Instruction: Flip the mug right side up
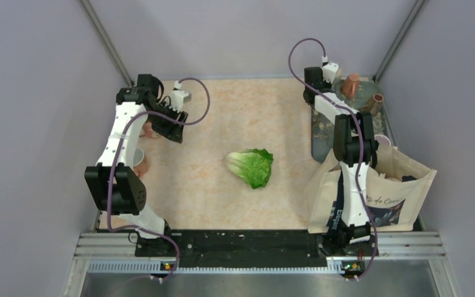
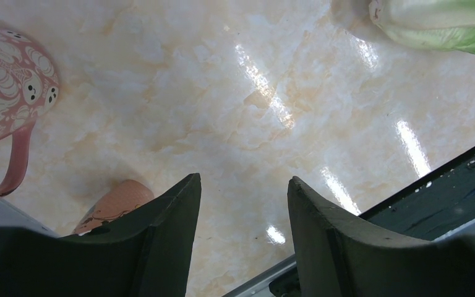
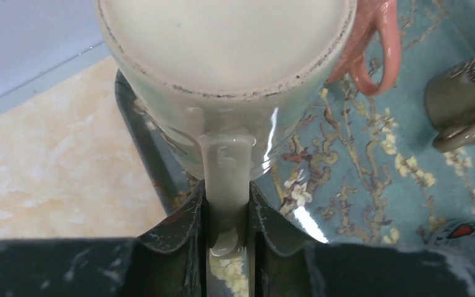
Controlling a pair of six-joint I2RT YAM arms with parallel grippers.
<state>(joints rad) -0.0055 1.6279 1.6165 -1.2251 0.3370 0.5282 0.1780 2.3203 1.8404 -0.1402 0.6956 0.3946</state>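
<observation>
Pale handle (image 3: 226,179) of the mug (image 3: 222,55) is clamped in my right claw (image 3: 227,210); next I must lift and roll it upright.

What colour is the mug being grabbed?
The mug is pale minty white, clearest in the right wrist view.

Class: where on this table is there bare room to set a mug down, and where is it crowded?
Bare: the far stretch between the left gripper and the tray, beyond the lettuce; the gap between lettuce and tote bag. Crowded: the tray, and the left edge by the pink mugs.
</observation>
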